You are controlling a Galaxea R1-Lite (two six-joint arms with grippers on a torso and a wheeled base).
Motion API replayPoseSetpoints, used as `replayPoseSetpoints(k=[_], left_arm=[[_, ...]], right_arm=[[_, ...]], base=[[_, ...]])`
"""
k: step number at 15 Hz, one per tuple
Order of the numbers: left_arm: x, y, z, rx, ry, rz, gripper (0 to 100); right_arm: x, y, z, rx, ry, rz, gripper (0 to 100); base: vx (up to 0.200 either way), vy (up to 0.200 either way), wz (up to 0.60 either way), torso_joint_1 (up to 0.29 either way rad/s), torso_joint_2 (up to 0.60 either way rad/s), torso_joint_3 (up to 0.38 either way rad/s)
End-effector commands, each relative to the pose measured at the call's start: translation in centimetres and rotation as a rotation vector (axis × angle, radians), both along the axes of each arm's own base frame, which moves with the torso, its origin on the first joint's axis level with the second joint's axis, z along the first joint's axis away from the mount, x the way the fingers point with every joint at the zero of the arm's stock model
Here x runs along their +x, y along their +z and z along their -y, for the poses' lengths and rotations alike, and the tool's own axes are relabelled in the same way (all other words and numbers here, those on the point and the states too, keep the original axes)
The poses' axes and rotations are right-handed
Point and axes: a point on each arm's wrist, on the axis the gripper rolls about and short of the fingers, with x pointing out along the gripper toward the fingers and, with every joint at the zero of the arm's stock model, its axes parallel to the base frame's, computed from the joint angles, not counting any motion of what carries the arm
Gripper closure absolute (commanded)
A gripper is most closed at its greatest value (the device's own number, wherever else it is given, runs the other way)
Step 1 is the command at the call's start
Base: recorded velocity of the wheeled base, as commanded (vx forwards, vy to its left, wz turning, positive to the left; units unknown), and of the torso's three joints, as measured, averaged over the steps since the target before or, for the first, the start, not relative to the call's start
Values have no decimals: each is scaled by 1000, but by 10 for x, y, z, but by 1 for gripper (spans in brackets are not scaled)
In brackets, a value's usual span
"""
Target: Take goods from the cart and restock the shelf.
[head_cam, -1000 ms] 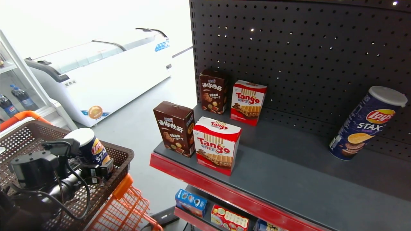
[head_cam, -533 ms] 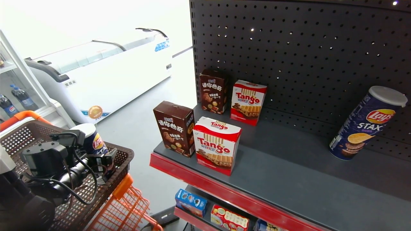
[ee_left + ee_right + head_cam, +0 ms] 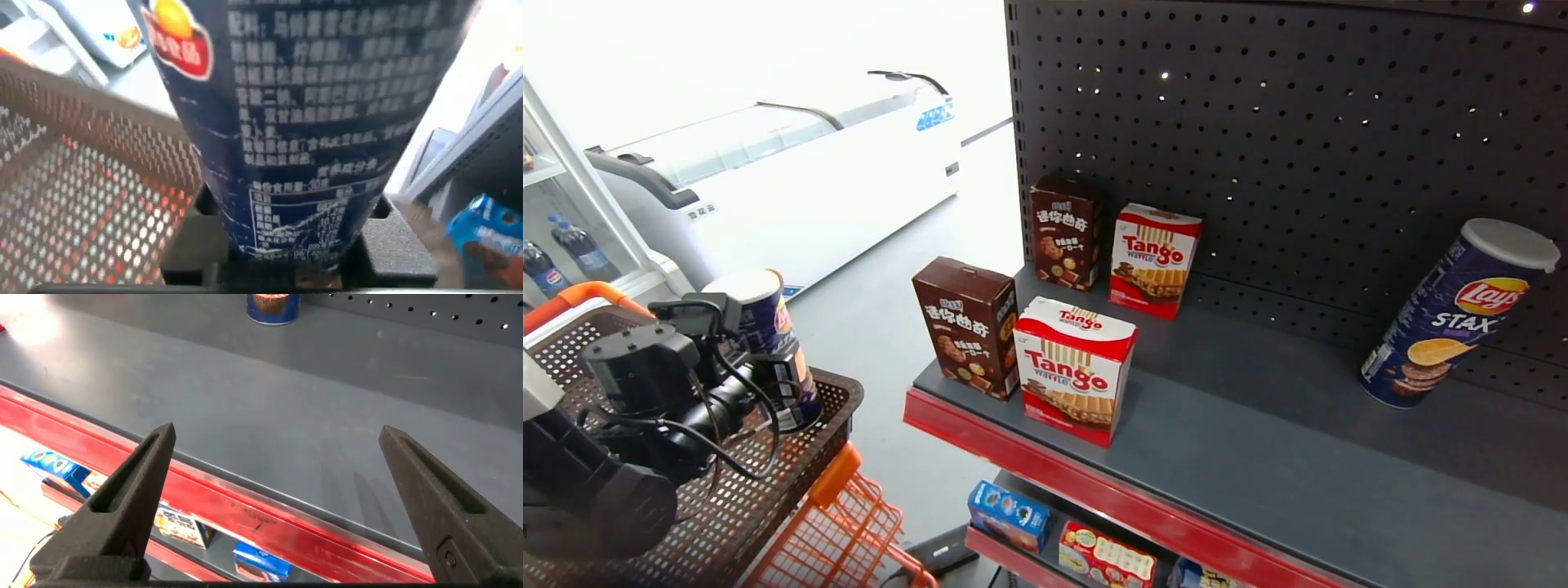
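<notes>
My left gripper [image 3: 788,380] is shut on a dark blue chips can [image 3: 768,327] with a white lid, held upright above the brown cart basket [image 3: 837,392] at the left. The left wrist view shows the same chips can [image 3: 302,122] pinched between black fingers [image 3: 400,245]. On the grey shelf [image 3: 1258,425] a second chips can [image 3: 1454,318] stands in front of the pegboard at the right. Over the shelf's front edge, my right gripper [image 3: 286,506] is open and holds nothing, with the far chips can [image 3: 274,306] beyond it.
Two brown cookie boxes [image 3: 968,327] and two red-and-white wafer boxes [image 3: 1074,371] stand at the shelf's left end. A red rail [image 3: 1094,490] edges the shelf front, with snack packs [image 3: 1009,514] below. An orange cart frame [image 3: 841,531] sits under the basket. A white chest freezer [image 3: 784,188] stands behind.
My left gripper has lifted the chips can up out of the basket and brought it more upright. Nothing on the shelf has moved.
</notes>
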Motion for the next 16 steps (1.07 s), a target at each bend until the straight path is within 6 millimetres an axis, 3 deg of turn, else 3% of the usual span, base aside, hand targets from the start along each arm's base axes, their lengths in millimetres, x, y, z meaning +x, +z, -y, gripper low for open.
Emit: replayPoseSetpoints(k=[1,3,4,7,9,13,16], left_arm=[[-2,51,4,25,-22,96,100],[-16,87,9,30,-80,83,100],[-23,96,12,29,-108,79,100],[-68,137,34,4,-219,44,100],[-83,146,45,4,-268,79,100],[-94,149,62,4,-354,112,100],[-104,152,65,9,-378,126,100]], right_arm=[[0,0,0,0,1,-1,0],[0,0,0,0,1,-1,0],[0,0,0,0,1,-1,0],[0,0,0,0,1,-1,0],[0,0,0,0,1,-1,0],[0,0,0,0,1,-1,0],[0,0,0,0,1,-1,0]], base=[[0,0,0,0,0,0],[0,0,0,0,0,0],[0,0,0,0,0,0],[0,0,0,0,0,0],[0,0,0,0,0,0],[0,0,0,0,0,0],[0,0,0,0,0,0]])
